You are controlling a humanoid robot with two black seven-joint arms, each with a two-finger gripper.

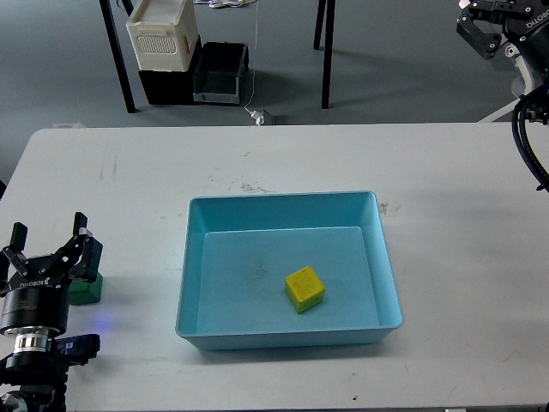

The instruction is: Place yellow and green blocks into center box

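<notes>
Matte yellow block (305, 288), a small cube with slightly pitted faces, resting on the floor of the center box (194, 257), right of middle and clear of every wall. Smooth light blue plastic tray, shallow, sloped walls, rounded corners, set on a white table (446, 189) marked with faint scuffs. Dark green block (86, 289) out on the tabletop, well left of the tray, mostly hidden behind the left gripper (53, 247). Black fingers spread apart, one just above the green cube; contact impossible to tell. Right gripper (491, 26) raised at the top right corner, far from the tray, dark and partly cut off; open or closed impossible to tell. Beyond the table, a white slatted crate (163, 34) atop a black bin (219, 73) on grey floor.
</notes>
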